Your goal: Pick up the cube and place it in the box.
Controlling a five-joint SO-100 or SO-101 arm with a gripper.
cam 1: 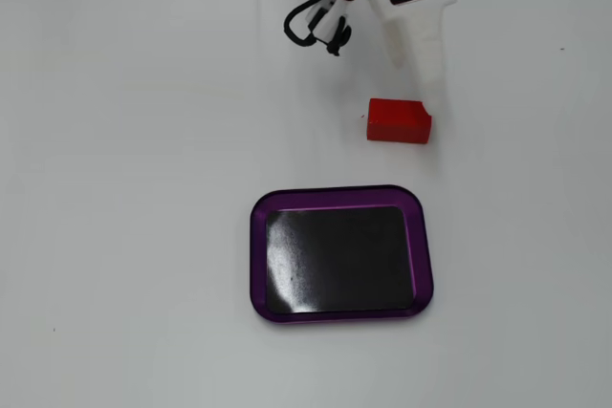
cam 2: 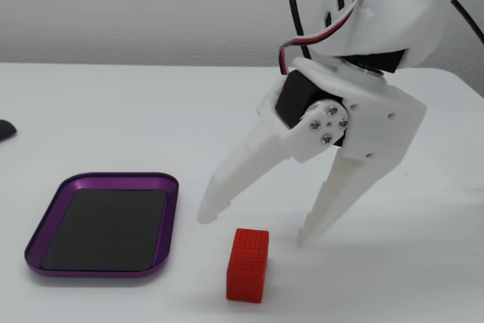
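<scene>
The red cube [cam 2: 248,264] lies on the white table, just in front of my gripper [cam 2: 255,228] and roughly between its spread fingertips, touching neither. The gripper is wide open and empty, its tips close to the table. In the other fixed view one white finger [cam 1: 421,50] points down at the cube [cam 1: 399,120] and ends just short of it; the second finger shows just left of the first. The box, a purple-rimmed tray [cam 1: 341,195] with a black bottom, sits empty below the cube; it lies left of the cube in the side-on fixed view [cam 2: 117,178].
Black and red cables [cam 1: 311,16] loop beside the arm at the top. A small dark object [cam 2: 4,129] lies at the left edge of the table. White tabletop surrounds the tray.
</scene>
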